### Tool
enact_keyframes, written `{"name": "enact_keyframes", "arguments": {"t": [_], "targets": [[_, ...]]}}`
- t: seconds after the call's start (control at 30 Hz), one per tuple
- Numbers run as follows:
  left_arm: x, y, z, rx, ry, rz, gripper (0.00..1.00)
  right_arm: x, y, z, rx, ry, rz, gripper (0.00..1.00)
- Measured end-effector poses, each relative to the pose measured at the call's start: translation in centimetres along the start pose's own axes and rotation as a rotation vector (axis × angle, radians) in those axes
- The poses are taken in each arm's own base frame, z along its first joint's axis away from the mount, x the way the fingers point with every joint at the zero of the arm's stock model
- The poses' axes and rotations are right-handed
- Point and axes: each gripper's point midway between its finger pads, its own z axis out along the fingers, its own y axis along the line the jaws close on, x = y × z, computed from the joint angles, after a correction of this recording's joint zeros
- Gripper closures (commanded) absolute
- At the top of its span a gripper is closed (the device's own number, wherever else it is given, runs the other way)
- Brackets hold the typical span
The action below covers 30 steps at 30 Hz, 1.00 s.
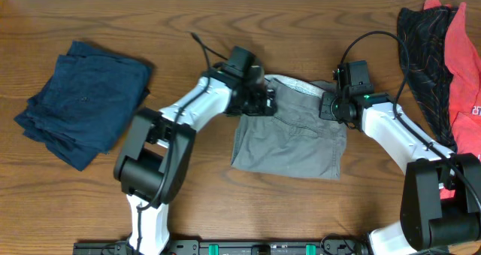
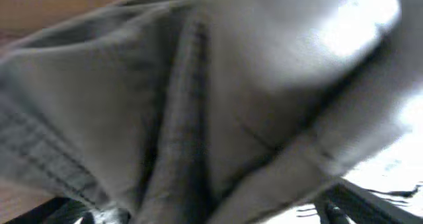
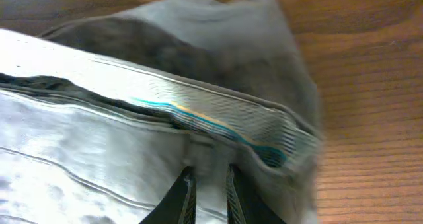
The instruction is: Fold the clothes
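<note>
Grey-taupe shorts lie near the middle of the wooden table, waistband toward the far edge and legs toward the arm bases, spanning the gap between the two grippers. The left gripper sits at the waistband's left corner. Blurred cloth fills its wrist view, and its jaws are wide open. The right gripper is at the waistband's right corner. Its fingers are drawn close together, still closing over the fabric just below the striped inner waistband. A navy garment lies well apart on the left. A black-patterned garment and a red garment lie at the right edge.
</note>
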Motion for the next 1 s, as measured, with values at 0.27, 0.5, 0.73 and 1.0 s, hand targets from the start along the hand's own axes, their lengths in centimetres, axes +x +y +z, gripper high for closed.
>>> {"name": "enact_keyframes", "arguments": {"t": [0.27, 0.5, 0.73, 1.0], "targets": [[1.0, -2.4, 1.7, 0.046, 0.021, 0.038, 0.76, 0.3, 0.1, 0.0, -0.01, 0.013, 0.0, 0.89], [-0.1, -2.1, 0.3, 0.072, -0.009, 0.047, 0.94, 2.1, -0.4, -0.6, 0.007, 0.088, 0.005, 0.91], [-4.3, 0.6, -9.9, -0.001, -0.225, 0.01, 0.94, 0.6, -2.2, -5.7, 0.001, 0.006, 0.051, 0.92], [-5.7, 9.3, -24.7, -0.299, -0.52, -0.088, 0.94, -0.2, -2.6, -10.3, -0.014, -0.088, 0.037, 0.91]]}}
